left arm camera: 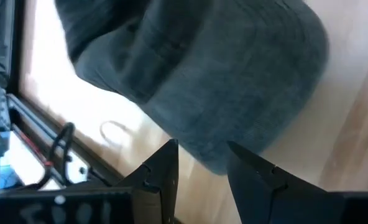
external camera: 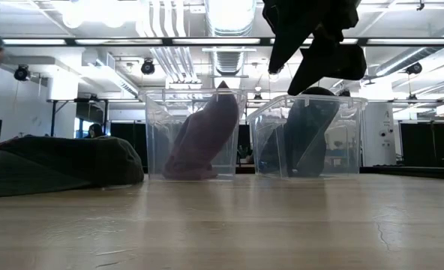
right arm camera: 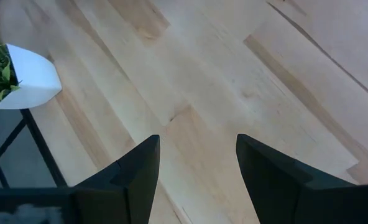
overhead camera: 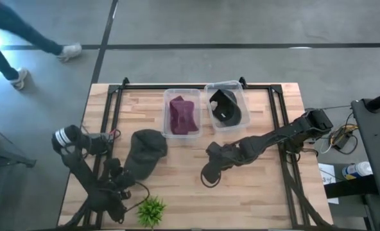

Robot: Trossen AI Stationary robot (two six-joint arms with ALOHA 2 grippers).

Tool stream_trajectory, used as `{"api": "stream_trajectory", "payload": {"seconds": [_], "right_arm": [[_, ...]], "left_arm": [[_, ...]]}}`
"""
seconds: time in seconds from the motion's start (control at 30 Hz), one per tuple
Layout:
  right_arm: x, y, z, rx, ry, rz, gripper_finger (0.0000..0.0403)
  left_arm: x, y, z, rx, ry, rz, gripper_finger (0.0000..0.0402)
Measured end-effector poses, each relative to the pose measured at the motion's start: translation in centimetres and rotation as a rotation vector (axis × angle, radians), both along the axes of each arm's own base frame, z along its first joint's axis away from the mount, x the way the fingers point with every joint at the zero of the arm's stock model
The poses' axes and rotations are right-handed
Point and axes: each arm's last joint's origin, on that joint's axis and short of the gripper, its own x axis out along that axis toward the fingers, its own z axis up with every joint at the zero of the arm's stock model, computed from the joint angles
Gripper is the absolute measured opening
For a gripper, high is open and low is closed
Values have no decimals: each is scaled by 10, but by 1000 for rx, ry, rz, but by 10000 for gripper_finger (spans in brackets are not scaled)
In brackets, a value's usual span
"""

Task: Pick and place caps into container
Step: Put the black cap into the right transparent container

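A dark grey-olive cap (overhead camera: 146, 151) lies crown-up on the table's left half; it is also visible in the low view (external camera: 57, 161). My left gripper (left arm camera: 201, 158) is open at the cap (left arm camera: 202, 74), one fingertip on each side of its near edge. In the high view, my left gripper (overhead camera: 121, 181) sits just near-left of the cap. A maroon cap (overhead camera: 182, 115) stands in the left clear tub (overhead camera: 166, 131). A second dark cap (overhead camera: 225, 108) stands in the right tub (overhead camera: 243, 102). My right gripper (right arm camera: 196, 155) is open above bare wood near the table's middle (overhead camera: 209, 176). My left gripper stands open around the cap's near edge (left arm camera: 215, 163), slanting down from the near-left. I cannot tell whether the fingers touch the cloth. The cap lies flat on the table.
A small green plant (overhead camera: 151, 210) in a white pot (right arm camera: 25, 78) stands at the near edge, beside my left arm. The two tubs (external camera: 196, 135) (external camera: 308, 135) stand side by side at the far middle. A person (overhead camera: 23, 38) walks on the floor beyond the far-left corner.
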Motion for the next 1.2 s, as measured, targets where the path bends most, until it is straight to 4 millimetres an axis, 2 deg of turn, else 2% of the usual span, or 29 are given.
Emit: {"api": "stream_trajectory", "payload": {"seconds": [0.2, 0.4, 0.53, 0.77, 0.97, 1.2], "right_arm": [[0, 0, 0, 8, 2, -1, 208], [0, 0, 0, 10, 2, -3, 208], [0, 0, 0, 14, 4, -8, 208], [0, 0, 0, 26, 6, -19, 208], [0, 0, 0, 36, 8, -36, 208], [0, 0, 0, 60, 14, -71, 208]], "left_arm": [[-3, -14, -2, -128, -59, -54, 126], [-11, -15, -1, -119, -67, -56, 126], [-10, -15, -9, -127, -90, -68, 126], [-15, -2, -29, 10, -73, -52, 126], [-19, 11, -27, 189, -100, 16, 126], [-18, 16, -35, 271, -193, 5, 126]]}}
